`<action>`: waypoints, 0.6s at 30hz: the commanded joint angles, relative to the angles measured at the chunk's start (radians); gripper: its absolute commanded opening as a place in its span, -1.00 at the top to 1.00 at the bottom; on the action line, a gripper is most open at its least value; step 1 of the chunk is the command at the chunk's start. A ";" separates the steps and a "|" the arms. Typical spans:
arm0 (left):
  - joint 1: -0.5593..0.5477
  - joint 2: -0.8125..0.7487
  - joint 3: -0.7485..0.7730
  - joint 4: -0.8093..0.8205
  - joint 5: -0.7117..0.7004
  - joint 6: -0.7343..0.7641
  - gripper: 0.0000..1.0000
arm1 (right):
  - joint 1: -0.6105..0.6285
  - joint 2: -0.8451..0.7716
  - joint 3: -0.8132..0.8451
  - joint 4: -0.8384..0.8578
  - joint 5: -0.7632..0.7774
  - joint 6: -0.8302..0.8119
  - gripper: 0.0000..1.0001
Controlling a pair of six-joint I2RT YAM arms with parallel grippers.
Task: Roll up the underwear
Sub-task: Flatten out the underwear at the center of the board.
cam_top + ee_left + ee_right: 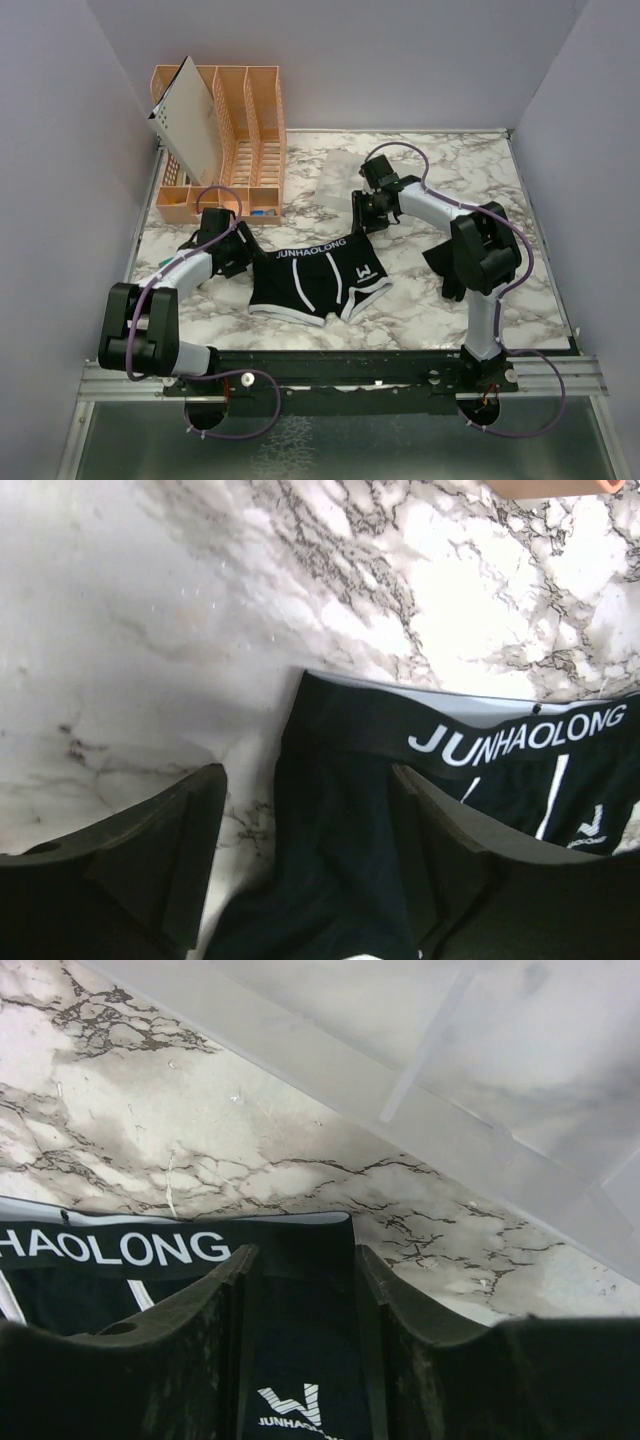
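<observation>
One underwear [315, 280] lies flat mid-worktop [420, 300]. Its waistband faces the far side and its leg openings face the arm bases. The long axis runs left-right, right end slightly farther back. Left fingers [170, 850] are spread wide, straddling the waistband's left corner. Right fingers [200, 1330] have a narrower gap and straddle its right corner.

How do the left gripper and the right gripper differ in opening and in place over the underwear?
The left gripper gapes wide; the right gripper has a narrower gap. The left one is at the left top corner of the underwear, the right one at its right top corner. Both are open over the black fabric.
</observation>
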 commanded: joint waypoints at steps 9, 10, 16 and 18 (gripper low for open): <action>0.007 0.092 0.001 0.024 0.054 0.109 -0.11 | -0.003 -0.015 -0.024 -0.021 0.038 -0.016 -0.05; 0.008 0.092 -0.007 0.030 0.057 0.111 -0.10 | -0.004 -0.010 -0.025 -0.015 0.015 -0.019 -0.05; 0.007 0.124 -0.032 0.099 0.136 0.113 0.27 | -0.004 0.039 -0.006 -0.003 -0.073 -0.016 0.31; 0.009 0.142 -0.051 0.132 0.159 0.104 0.52 | -0.004 0.039 -0.005 -0.003 -0.074 -0.013 0.48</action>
